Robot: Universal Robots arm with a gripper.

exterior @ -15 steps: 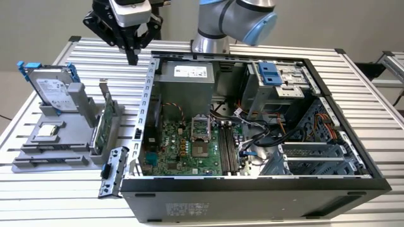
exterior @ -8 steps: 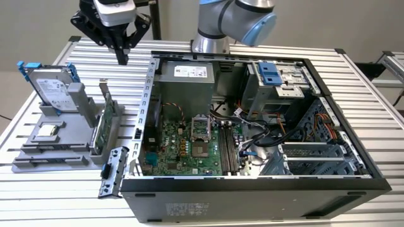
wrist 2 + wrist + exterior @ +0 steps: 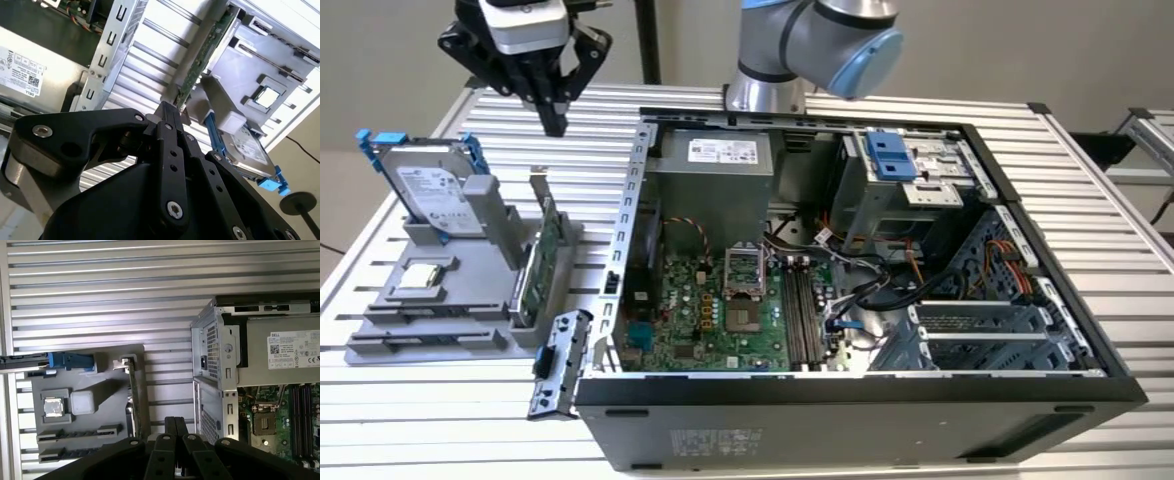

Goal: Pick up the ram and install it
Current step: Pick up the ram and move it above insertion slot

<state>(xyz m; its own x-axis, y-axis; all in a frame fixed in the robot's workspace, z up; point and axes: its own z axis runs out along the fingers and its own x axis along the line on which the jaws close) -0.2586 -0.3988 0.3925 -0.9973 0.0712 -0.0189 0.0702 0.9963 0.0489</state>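
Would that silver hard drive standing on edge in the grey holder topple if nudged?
Probably not easily: the hard drive stands in the grey holder, beside its upright block. Its metal casing looks rigid and likely heavy for its size. The plastic blue rails might flex.

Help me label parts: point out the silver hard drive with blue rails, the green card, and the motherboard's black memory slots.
Silver hard drive with blue rails (image 3: 430, 187): exterior view, labelled face.
Green card with metal bracket (image 3: 547, 260): exterior view, upright board.
Black memory slots (image 3: 803, 315): exterior view, middle of slots.
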